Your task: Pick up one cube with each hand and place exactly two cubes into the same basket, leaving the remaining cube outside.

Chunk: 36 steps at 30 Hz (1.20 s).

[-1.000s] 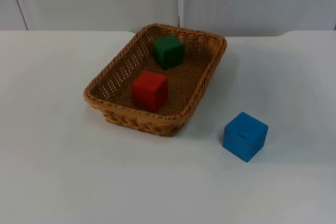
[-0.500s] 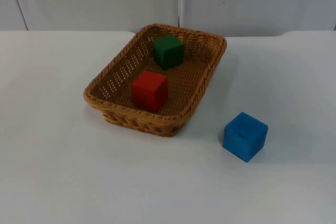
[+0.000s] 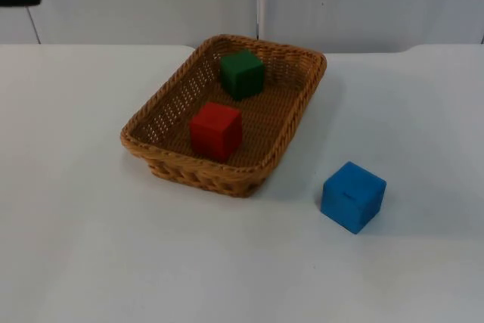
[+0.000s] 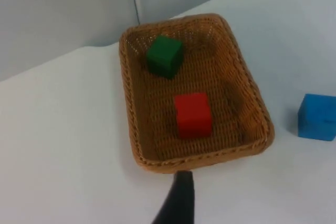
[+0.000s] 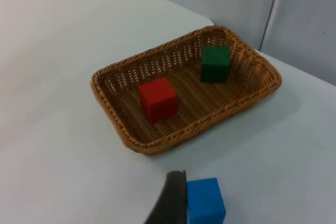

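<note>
Two cubes sitting in the basket, one lying outside

We are seeing the green cube and red cube resting in the wicker basket mid-desk, the blue cube lying near the desk's front right; we cannot tell either gripper's jaw state

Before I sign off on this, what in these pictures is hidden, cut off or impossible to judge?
- Left gripper's jaws: left wrist view cuts off all but one black fingertip; open or shut cannot be told from that view.
- Right gripper's jaws: the same, one fingertip at the edge.
- Blue cube: partly behind that fingertip and cut by the picture's edge.
- Red cube: its far side is turned away in the top view.
</note>
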Motion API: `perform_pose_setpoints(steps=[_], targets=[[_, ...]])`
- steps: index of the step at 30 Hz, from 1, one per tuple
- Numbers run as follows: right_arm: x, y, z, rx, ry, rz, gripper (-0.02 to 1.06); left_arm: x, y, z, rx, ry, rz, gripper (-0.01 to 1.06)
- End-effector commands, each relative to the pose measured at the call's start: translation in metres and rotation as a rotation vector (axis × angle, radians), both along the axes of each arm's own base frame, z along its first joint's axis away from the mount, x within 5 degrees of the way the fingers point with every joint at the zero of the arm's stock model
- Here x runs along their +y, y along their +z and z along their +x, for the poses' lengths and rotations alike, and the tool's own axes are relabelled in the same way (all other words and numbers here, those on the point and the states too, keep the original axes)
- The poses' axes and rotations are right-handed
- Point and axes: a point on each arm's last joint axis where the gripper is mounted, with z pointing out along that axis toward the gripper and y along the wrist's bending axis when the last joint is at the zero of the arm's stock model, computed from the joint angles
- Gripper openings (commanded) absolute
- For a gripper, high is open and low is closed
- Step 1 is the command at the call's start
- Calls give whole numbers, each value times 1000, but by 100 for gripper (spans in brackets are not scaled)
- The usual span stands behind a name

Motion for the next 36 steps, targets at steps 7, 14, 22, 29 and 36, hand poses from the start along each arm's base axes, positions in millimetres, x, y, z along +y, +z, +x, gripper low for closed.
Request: perform_pose_setpoints(steps=[7, 14, 22, 29, 36], targets=[[-17, -10, -37, -42, -18, 66, 76, 17, 1, -38, -81, 0, -74, 77], [-32, -20, -71, -56, -7, 86, 76, 27, -9, -60, -103, -5, -94, 77], [-48, -29, -109, -60, 23, 83, 76, 37, -22, -83, -82, -12, -102, 77], [-64, -33, -130, -74, -47, 90, 76, 46, -26, -104, -72, -19, -103, 77], [-74, -40, -149, -88, -55, 92, 76, 58, -33, -126, -85, -16, -85, 77]])
